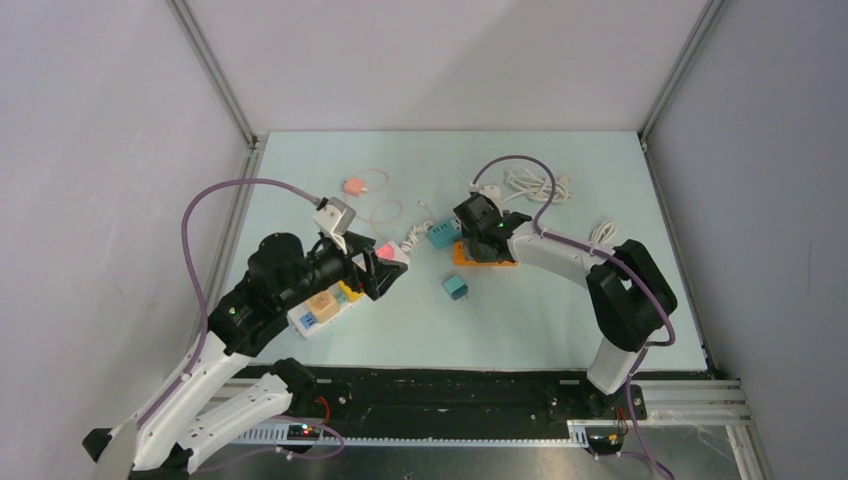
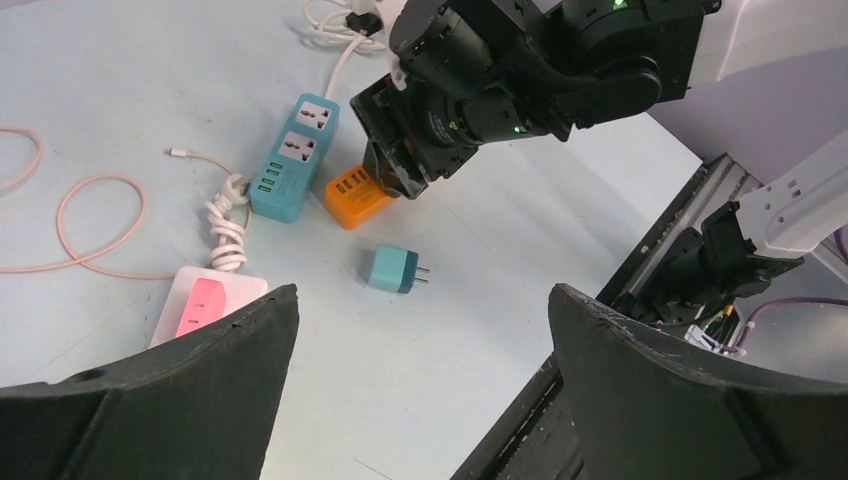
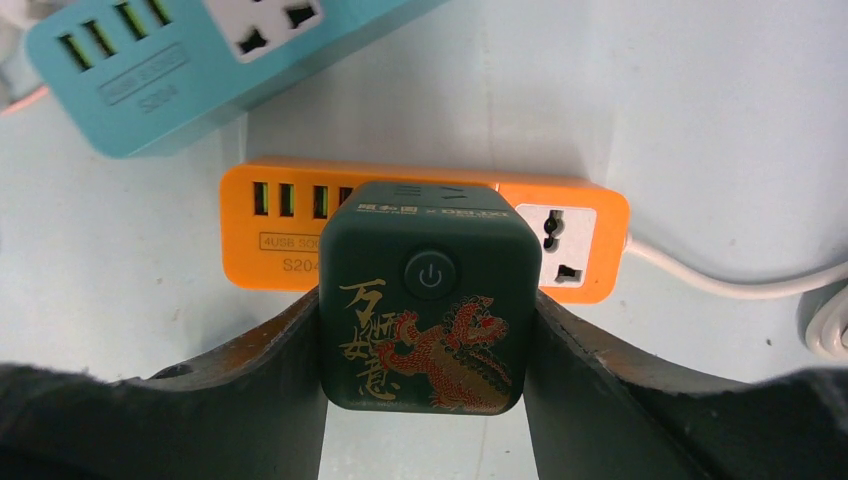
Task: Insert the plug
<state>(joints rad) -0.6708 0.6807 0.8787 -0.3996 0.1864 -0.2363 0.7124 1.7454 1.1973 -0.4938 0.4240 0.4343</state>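
The plug (image 3: 428, 300) is a dark green cube with a power button and a red-gold dragon print. My right gripper (image 3: 425, 322) is shut on its two sides. It stands right over the middle of the orange power strip (image 3: 270, 235), hiding the last USB port; its prongs are hidden. From above, the right gripper (image 1: 478, 228) stands over the same orange strip (image 1: 487, 261). My left gripper (image 2: 422, 295) is open and holds nothing, hovering above the table near a white strip with a pink adapter (image 2: 205, 305).
A teal power strip (image 1: 441, 236) lies just behind the orange one. A small teal plug (image 1: 456, 287) lies loose in front. A white strip with coloured adapters (image 1: 322, 308) sits under the left arm. Coiled white cables (image 1: 538, 184) lie at the back.
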